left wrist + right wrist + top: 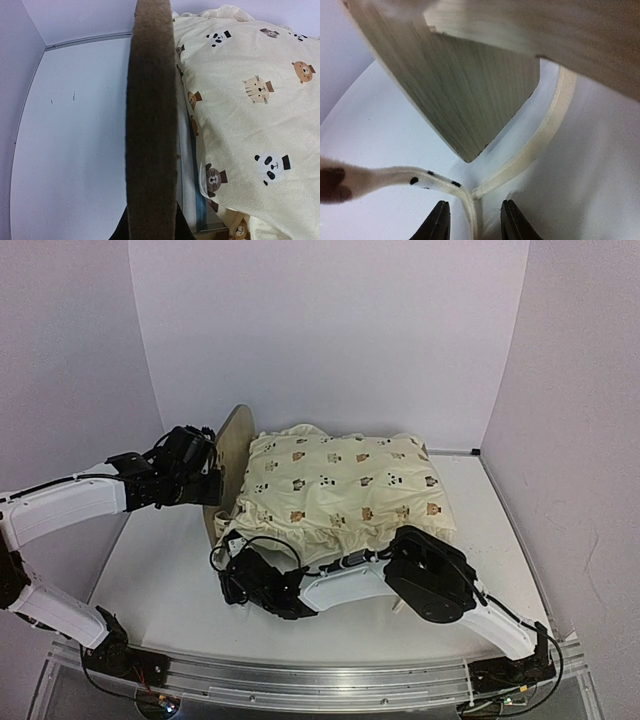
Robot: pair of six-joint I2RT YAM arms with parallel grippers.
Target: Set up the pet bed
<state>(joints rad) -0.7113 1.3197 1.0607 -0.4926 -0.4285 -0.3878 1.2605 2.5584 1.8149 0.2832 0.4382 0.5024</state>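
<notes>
in the left tool (208, 478), apparently pinched, stands the pet bed's headboard.

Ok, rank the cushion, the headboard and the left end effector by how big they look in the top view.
1. The cushion, by far.
2. The headboard and the left end effector: about alike. The headboard shows nearly edge-on, so I won't rank them.

pet bed (465, 100) of matt, pale grained wood; cushion (350, 485) soft printed cloth.
</notes>
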